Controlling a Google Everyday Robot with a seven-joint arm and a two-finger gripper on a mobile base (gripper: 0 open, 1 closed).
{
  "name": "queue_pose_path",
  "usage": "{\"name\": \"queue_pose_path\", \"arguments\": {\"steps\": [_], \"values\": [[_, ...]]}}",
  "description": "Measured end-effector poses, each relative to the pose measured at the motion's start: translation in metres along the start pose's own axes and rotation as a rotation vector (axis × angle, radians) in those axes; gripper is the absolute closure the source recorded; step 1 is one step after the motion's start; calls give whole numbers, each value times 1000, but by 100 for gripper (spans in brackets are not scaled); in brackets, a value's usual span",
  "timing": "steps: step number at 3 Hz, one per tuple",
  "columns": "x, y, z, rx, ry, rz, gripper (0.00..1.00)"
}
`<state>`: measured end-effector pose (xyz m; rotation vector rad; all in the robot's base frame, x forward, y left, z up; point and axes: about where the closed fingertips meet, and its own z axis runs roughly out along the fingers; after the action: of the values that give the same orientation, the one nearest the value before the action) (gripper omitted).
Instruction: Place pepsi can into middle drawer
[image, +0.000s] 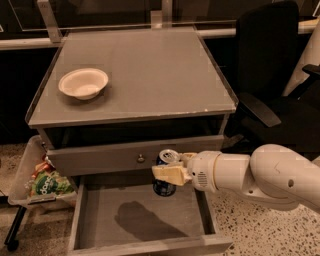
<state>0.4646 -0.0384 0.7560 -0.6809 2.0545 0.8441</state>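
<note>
The pepsi can (164, 187) is dark blue with a silver top and stands upright in my gripper (170, 170), which is shut on its upper part. I hold it over the back of the open middle drawer (105, 205), a wide shallow grey box with a bare floor, pulled out below the cabinet. The can hangs just in front of the closed drawer front with a small round knob (141, 159). My white arm (255, 177) reaches in from the right.
A white bowl (83, 83) sits on the grey cabinet top (150, 70) at the left. A tray with snack bags (42, 181) stands at the lower left. A black office chair (272, 70) stands at the right.
</note>
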Motion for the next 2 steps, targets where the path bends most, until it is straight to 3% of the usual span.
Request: {"name": "queue_pose_path", "arguments": {"steps": [1,2], "values": [[27,2,21,1,-18,48,100],[70,-6,59,8,-65,85,100]]}}
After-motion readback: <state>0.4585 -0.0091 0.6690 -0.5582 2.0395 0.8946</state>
